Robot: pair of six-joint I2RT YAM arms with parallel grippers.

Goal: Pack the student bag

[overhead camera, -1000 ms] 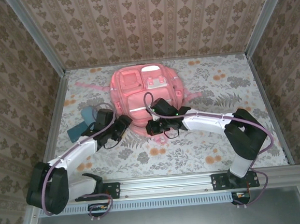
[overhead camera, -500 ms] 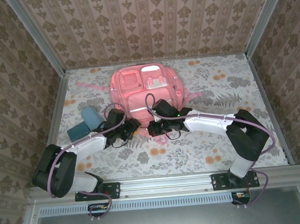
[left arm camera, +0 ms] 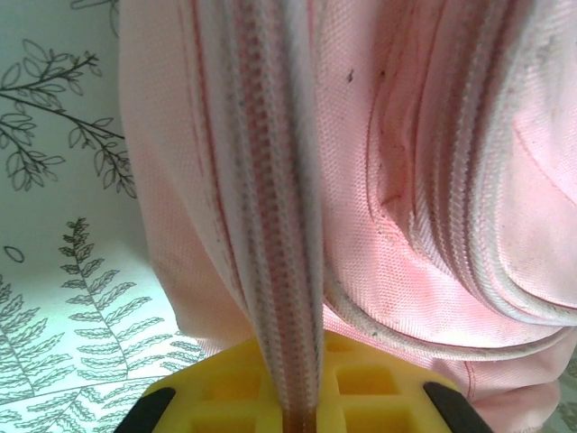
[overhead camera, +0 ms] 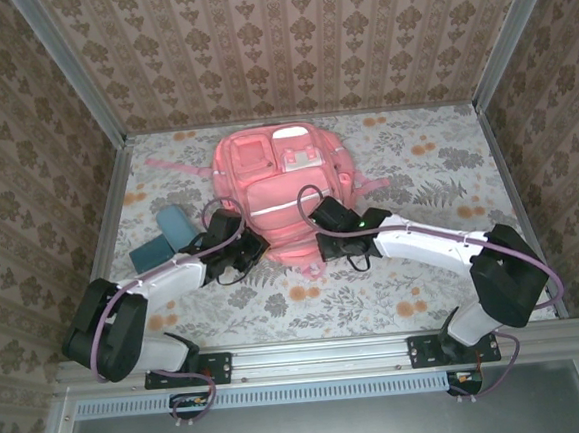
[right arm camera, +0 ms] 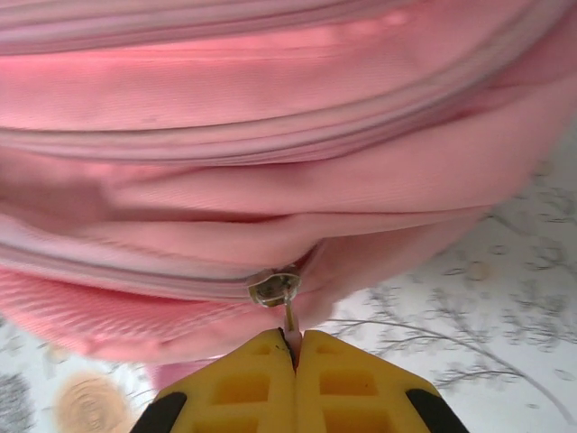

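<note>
Pink fabric: student bag (overhead camera: 276, 172) lying flat on the flowered counter (overhead camera: 425, 276). At the bag's near left edge, left gripper (left arm camera: 302, 410), jaws clamped on the zip band (left arm camera: 275, 225) of the bag. At the bag's near edge, right gripper (right arm camera: 293, 347), jaws pressed together on the small metal zip pull (right arm camera: 278, 289).

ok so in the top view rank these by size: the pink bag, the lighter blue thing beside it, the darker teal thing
1. student bag, by far the largest.
2 and 3. lighter blue item and darker teal item: they look about alike, too close to rank.
</note>
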